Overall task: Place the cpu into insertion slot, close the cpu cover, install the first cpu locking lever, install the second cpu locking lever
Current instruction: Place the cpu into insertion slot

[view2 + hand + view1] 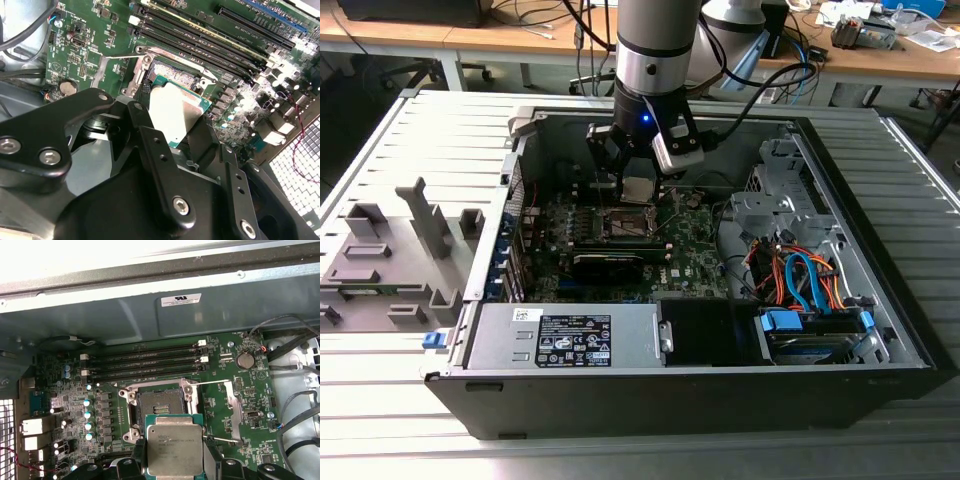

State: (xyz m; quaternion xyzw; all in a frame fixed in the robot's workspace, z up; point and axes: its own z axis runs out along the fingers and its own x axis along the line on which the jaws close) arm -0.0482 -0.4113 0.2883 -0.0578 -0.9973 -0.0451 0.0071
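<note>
The cpu between the tips of the black gripper has a pale silvery face edged in green. Just beyond the tool, the insertion slot is dark inside a silvery rim, on a green motherboard dotted with silver-topped capacitors; farther from the tool run black memory slots with white clips

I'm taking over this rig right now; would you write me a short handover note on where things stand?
Gripper: shut on the cpu, gripping it by two opposite edges above the motherboard.
Insertion slot: bare and uncovered, with no chip in it. The cpu hangs close to it but is not seated.
Cpu cover: appears to be swung open to one side of the slot.
Done: the cpu is picked up and at the socket.
Left: seating the cpu, closing the cover, and both locking levers.
</note>
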